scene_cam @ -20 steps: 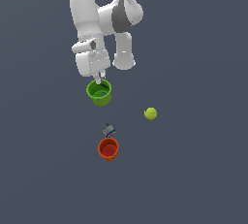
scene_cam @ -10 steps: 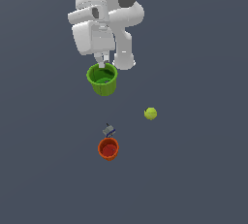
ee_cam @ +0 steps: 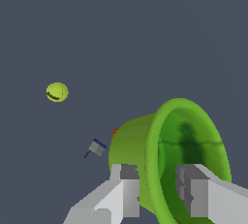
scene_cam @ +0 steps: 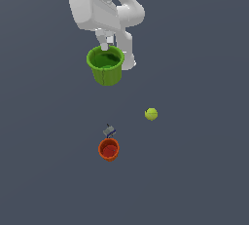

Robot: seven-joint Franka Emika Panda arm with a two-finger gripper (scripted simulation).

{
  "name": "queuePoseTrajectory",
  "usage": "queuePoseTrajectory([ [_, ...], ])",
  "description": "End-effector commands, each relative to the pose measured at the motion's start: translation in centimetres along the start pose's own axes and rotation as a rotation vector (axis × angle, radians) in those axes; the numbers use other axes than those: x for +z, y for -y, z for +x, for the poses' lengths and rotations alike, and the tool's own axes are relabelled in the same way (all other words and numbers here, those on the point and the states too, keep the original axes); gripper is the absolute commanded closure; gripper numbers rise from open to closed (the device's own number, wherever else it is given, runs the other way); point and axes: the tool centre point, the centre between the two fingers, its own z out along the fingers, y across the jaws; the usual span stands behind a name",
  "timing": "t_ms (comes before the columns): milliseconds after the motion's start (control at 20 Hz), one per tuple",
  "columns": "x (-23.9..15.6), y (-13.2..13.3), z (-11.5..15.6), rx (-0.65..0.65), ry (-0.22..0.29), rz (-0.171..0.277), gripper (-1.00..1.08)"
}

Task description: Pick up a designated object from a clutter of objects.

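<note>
Green cup [ee_cam: 167, 162]: smooth plastic look, slight sheen on thick rim, darker inside wall. Orange-red cup [scene_cam: 109, 149]: same smooth plastic look, matt. Yellow-green ball [scene_cam: 151, 114]: soft matt skin, dark seam line in wrist view. Tiny grey-blue item [scene_cam: 109, 131]: too small to judge. Fingers [ee_cam: 193, 196]: pale grey, hard, smooth, matt. Arm [scene_cam: 99, 5]: white glossy-smooth shell. Counter [scene_cam: 194, 170]: flat slate-grey, matt, featureless.

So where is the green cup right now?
The green cup is up in the gripper, which pinches its rim near the top of the exterior view, above the orange cup and to the left of the ball.
</note>
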Motion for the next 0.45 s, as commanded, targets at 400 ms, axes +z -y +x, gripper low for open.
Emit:
queuePoseTrajectory([
  [400,-1.51,-1.71,1.10,0.002,0.005,-0.003,1.08],
])
